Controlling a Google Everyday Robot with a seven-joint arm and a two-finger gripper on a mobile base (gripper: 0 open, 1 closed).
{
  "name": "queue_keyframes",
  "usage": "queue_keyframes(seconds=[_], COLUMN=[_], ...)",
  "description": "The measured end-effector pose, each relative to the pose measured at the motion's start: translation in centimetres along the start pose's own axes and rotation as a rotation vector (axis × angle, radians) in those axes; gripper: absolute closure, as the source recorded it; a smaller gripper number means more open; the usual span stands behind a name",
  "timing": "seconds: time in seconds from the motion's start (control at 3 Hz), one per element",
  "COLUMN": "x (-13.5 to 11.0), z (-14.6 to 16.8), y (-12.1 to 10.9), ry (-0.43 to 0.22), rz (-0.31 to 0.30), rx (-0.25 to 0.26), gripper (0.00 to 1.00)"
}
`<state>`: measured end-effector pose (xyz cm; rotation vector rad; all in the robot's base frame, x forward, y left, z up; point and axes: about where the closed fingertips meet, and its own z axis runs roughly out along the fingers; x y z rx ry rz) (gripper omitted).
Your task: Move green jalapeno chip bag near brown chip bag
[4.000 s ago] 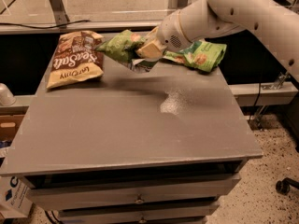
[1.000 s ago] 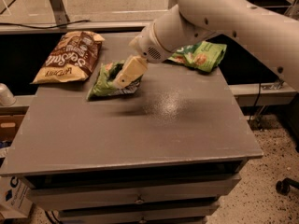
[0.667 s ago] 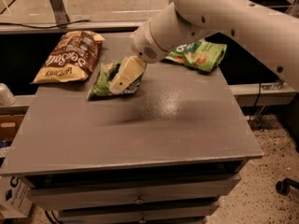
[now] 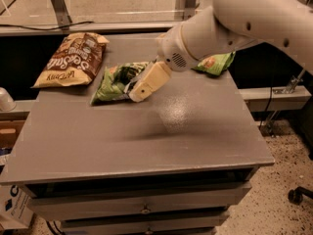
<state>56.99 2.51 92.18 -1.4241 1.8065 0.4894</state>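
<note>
The green jalapeno chip bag (image 4: 116,82) is sitting low at the rear left of the table (image 4: 146,146), just beside the brown chip bag (image 4: 72,60) and apart from it. The gripper (image 4: 142,87) is open at its right end. The bag is a light, crinkly, slippery, crushable pouch; an edge seam is offering the safest hold. Both bags are appearing sealed. The drawers (image 4: 142,197) are shut, contents hidden.

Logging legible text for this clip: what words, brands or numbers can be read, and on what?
"Sea Salt": brown chip bag, upside down.
Its tan band: print unreadable.
Lettering on green jalapeno chip bag, under open gripper: unreadable.
Print on bright green bag: unreadable.
</note>
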Motion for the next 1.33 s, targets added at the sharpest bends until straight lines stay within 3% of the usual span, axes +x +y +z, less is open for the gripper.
queue_keyframes(seconds=[0.33,1.0,1.33], x=[2.5,6.9,6.9], z=[-2.9,-7.0,-7.0], y=[0.9,3.3,3.3], ry=[-0.011,-0.060,-0.060], rz=[0.074,0.207,0.207], rx=[0.047,0.091,0.091], gripper=[0.00,0.00,0.00])
